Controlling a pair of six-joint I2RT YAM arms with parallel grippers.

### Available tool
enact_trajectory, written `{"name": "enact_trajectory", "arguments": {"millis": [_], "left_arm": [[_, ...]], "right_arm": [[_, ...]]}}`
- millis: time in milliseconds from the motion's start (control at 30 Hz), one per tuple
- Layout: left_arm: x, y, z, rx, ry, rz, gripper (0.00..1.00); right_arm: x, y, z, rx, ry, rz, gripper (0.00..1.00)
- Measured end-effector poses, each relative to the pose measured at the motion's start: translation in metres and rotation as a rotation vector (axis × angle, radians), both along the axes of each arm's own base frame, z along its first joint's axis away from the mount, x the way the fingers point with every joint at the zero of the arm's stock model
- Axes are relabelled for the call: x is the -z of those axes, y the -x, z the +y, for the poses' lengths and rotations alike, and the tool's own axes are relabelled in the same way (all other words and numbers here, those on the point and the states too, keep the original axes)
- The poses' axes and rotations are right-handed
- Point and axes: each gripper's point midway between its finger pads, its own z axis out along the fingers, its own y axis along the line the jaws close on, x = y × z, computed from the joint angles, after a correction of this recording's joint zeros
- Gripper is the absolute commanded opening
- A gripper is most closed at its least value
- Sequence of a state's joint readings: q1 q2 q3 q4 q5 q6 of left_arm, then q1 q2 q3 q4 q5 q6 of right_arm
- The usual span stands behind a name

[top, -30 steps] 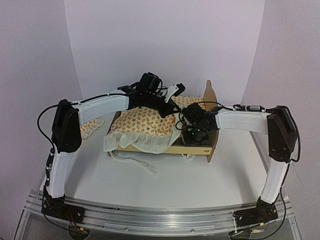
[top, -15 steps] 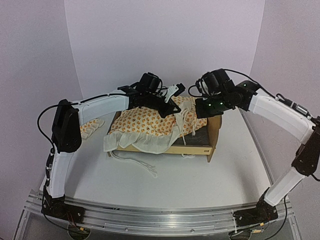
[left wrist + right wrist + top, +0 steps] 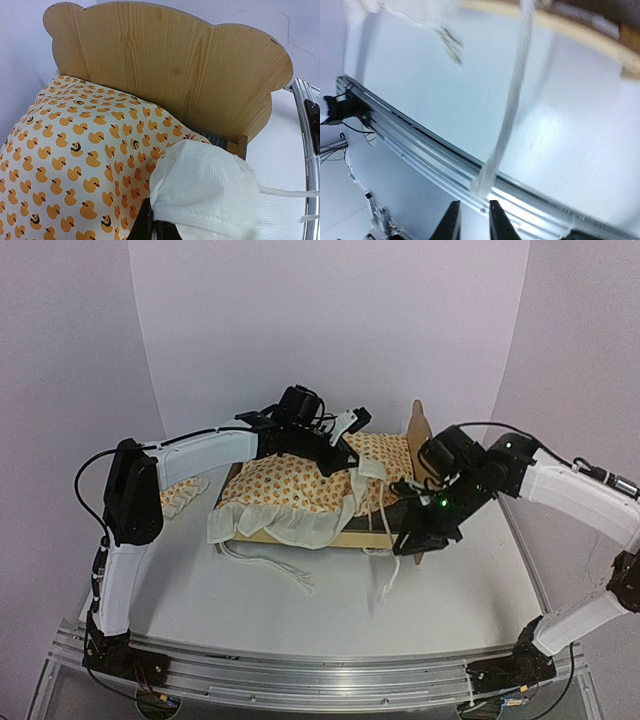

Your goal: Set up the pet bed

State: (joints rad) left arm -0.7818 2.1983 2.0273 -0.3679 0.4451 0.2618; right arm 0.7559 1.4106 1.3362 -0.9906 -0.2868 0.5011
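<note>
The bed (image 3: pixel 420 430) is sitting in the middle of the table (image 3: pixel 300 625), with the duck-print cushion (image 3: pixel 290 480) lying tilted across it. The left gripper (image 3: pixel 152 226) is pinching the cushion's white corner, jaws pressed together, close by the headboard (image 3: pixel 175 70). The right gripper (image 3: pixel 472 222) is moving fast well above the table beside the bed's near right corner, fingers a slit apart with nothing between them. A blurred tie (image 3: pixel 512 110) is dangling just above.

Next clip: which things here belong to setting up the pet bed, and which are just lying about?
In the job: pet bed; duck-print cushion, pinched by the left fingers.
Lying about: small pillow beside the left arm, perhaps needed later.
</note>
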Motion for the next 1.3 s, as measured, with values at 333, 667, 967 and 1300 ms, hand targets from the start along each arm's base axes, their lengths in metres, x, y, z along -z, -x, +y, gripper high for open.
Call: {"name": "enact_trajectory", "arguments": {"millis": [333,667,967,1300], "left_arm": [[0.023,0.023,0.000,0.087,-0.033,0.078,0.00],[0.033,0.029,0.001,0.097,-0.056,0.094,0.00],[0.034,0.028,0.002,0.091,-0.061,0.091,0.01],[0.068,0.081,-0.002,0.351,-0.228,0.050,0.90]], "right_arm": [[0.081,-0.001,-0.043,0.166,0.117,-0.089,0.41],[0.113,-0.047,-0.022,0.117,0.116,-0.423,0.55],[0.153,-0.072,0.028,0.026,0.144,-0.659,0.62],[0.161,-0.071,0.024,0.077,0.090,-0.685,0.63]]}}
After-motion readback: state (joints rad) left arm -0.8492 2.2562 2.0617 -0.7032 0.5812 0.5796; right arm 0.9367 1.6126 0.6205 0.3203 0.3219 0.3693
